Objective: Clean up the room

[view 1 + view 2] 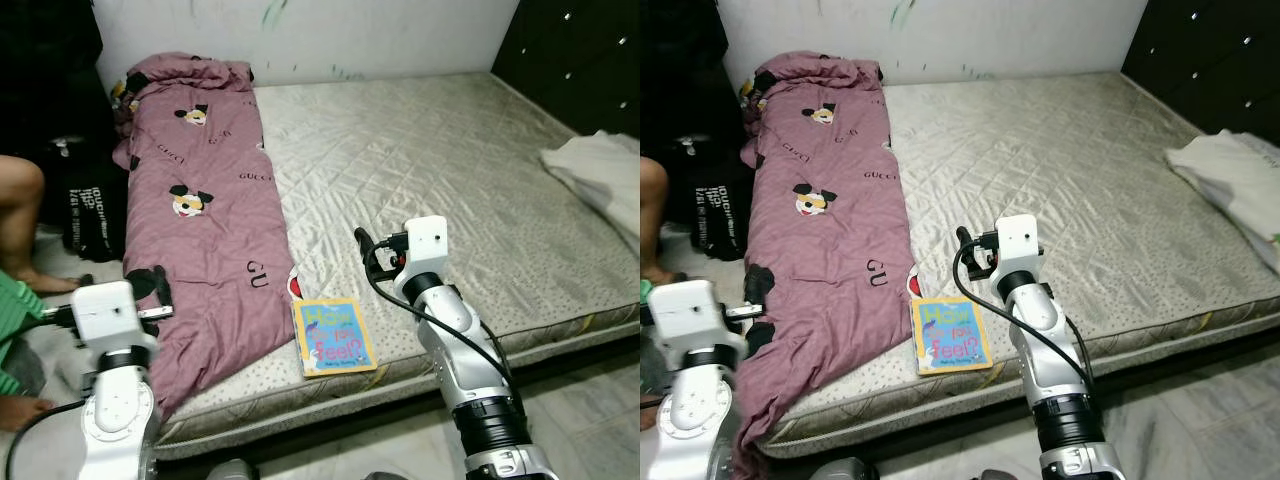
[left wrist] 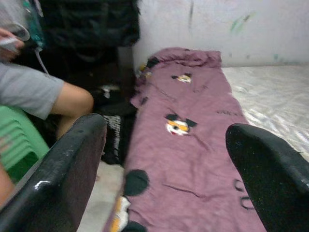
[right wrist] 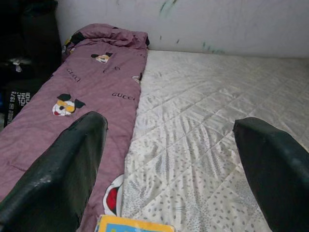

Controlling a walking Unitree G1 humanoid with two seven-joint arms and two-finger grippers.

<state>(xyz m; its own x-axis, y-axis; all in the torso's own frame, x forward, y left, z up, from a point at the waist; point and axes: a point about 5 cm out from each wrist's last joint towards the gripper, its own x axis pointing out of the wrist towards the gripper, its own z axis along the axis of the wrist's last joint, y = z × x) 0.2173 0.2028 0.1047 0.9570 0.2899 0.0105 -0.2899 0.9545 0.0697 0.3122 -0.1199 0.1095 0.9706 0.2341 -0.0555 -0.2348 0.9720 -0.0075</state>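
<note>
Now: right gripper (image 3: 169, 169) and left gripper (image 2: 166, 169), fingers spread, released. Book (image 1: 333, 336) lies lower centre near mattress (image 1: 450, 170) edge; descend squarely, pinch the near cover edge.

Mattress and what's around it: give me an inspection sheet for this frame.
Surface: bare quilted mattress on a dark bed base.
Job's things: purple blanket stretched along the mattress's left side; book flat near the front edge, beside the blanket.
Clutter: white cloth at the right edge.
Grippers: left gripper open over the blanket; right gripper open above the mattress, just behind the book.
Cables: black cable along the right arm.
Surroundings: marked white wall; black bags and a seated person on the left.
</note>
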